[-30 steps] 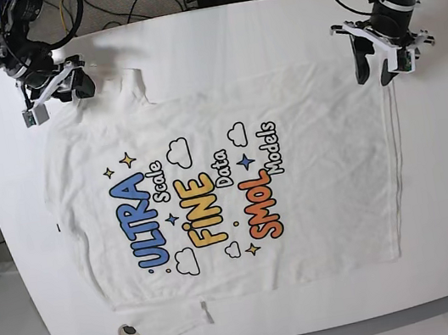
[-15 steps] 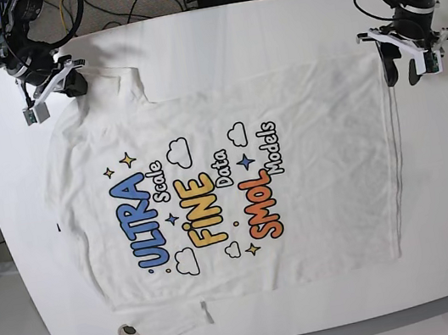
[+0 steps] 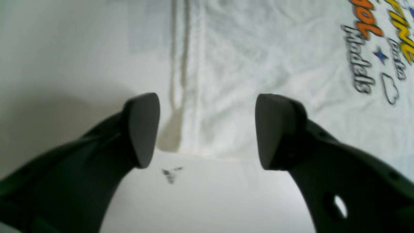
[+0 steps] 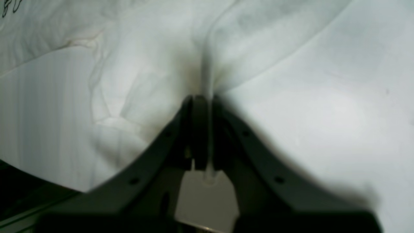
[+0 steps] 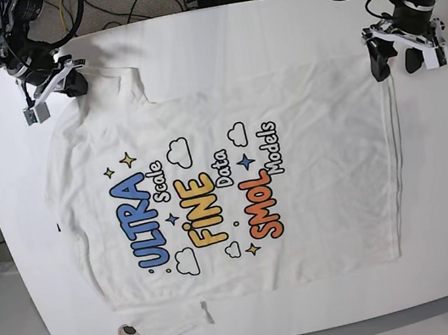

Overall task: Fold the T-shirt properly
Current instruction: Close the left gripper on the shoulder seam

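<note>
White cotton, print side up: the T-shirt [image 5: 227, 184] lies spread flat on the worktop [image 5: 270, 31], covering most of its middle. In the base view its long axis runs from 9 o'clock to 3 o'clock, with the collar end toward 9 and the hem toward 3. One sleeve points to about 11 o'clock, up by my right fingers; the other hangs at the worktop's near edge, around 7 o'clock. The words ULTRA, FINE and SMOL read tilted, climbing from about 6 toward 12 o'clock.

My right gripper [image 5: 55, 82] sits at the shirt's 11 o'clock corner. In the right wrist view my right fingers [image 4: 194, 129] are clenched tight on a thin ridge of the shirt's cloth [image 4: 155, 64], which rises from the pinch toward 12 o'clock, with wrinkles fanning out to 10 and 1 o'clock.

My left gripper [image 5: 405, 58] hangs at the shirt's 2 o'clock corner in the base view, by the hem. In the left wrist view my left fingers [image 3: 142, 129] are spread wide and grasp nothing. Between them I see the hem corner [image 3: 194, 149], with the double-stitched hem line running off toward 12 o'clock. Bare worktop lies at 6 and 9 o'clock, and the print's edge shows near 2 o'clock. A small dark smudge [image 3: 170, 173] marks the worktop just below the corner.
</note>
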